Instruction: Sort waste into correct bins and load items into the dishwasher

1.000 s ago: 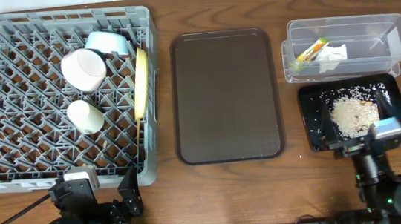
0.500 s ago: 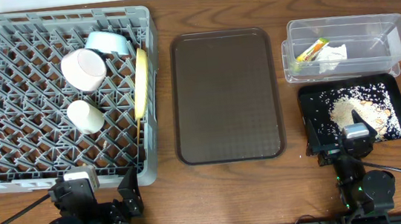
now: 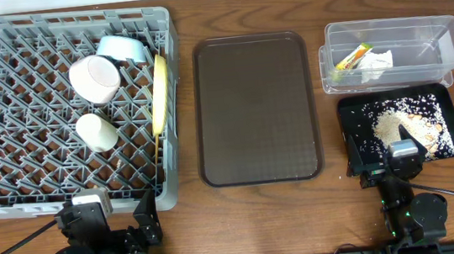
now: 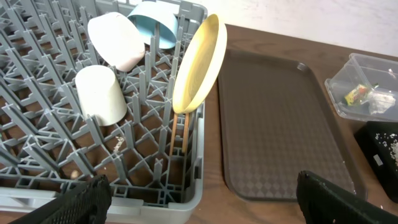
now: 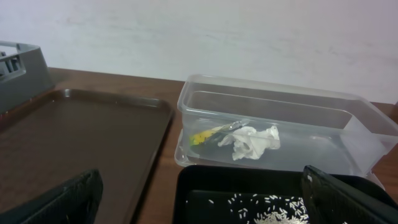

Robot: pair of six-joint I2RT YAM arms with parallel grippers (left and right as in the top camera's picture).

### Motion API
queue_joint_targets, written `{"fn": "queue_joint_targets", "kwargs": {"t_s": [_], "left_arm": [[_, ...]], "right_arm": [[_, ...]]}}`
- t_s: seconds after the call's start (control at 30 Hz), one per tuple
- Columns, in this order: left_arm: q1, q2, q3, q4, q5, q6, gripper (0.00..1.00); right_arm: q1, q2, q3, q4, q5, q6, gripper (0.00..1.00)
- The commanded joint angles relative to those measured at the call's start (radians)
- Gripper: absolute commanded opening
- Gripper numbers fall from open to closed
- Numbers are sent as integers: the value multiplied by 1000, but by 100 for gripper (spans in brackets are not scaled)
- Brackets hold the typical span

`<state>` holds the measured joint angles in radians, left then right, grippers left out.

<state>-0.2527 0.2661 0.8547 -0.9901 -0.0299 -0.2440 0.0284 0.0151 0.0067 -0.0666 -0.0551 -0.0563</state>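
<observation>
Round yellow plate, on edge

Left: dish rack, holding bowl, second bowl behind it, cup before it, plate and chopsticks at right edge.
Centre: serving tray.
Right rear: container, napkin and wrapper inside.
Right front: shallow bin, rice scraps inside.

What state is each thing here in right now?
Dish rack: loaded with dishes.
Yellow plate: standing on edge in rack.
Whitish-pink bowl: tilted on its side.
Light blue bowl: tilted on its side.
White cup: tipped over in rack.
Chopsticks: lying in rack.
Clear container: lidless, holds napkin and wrapper.
Black tray: holds rice scraps.
Brown tray: bare.
Left end effector: open, empty.
Right end effector: open, empty.
</observation>
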Motion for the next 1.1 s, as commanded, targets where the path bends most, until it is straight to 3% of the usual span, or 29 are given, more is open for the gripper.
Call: {"fn": "queue_joint_targets", "kwargs": {"t_s": [0.0,0.27,0.37,0.43,0.57,0.73,1.0,1.07], "left_arm": [[-2,-3,-3,0,-8,-13,95],[-1,-3,-3,-8,-6,-12,95],[61,-3,-44,7,-15,-13,95],[144,-7,-135,90,3,-13,95],[257,-84,-420,428,87,-12,95],[263,-230,-667,750,89,8,95],[248,-264,-826,1031,90,190,95],[247,-265,-851,1026,90,206,95]], "right_arm": [[11,-4,-1,-5,6,-5,99],[11,-4,-1,-5,6,-5,99],[11,-4,-1,-5,6,-5,99],[11,-3,-1,-5,6,-5,99],[11,-3,-1,-5,6,-5,99],[11,-4,-1,-5,6,-5,99],[11,-3,-1,-5,6,-5,99],[11,-4,-1,-5,6,-5,99]]}}
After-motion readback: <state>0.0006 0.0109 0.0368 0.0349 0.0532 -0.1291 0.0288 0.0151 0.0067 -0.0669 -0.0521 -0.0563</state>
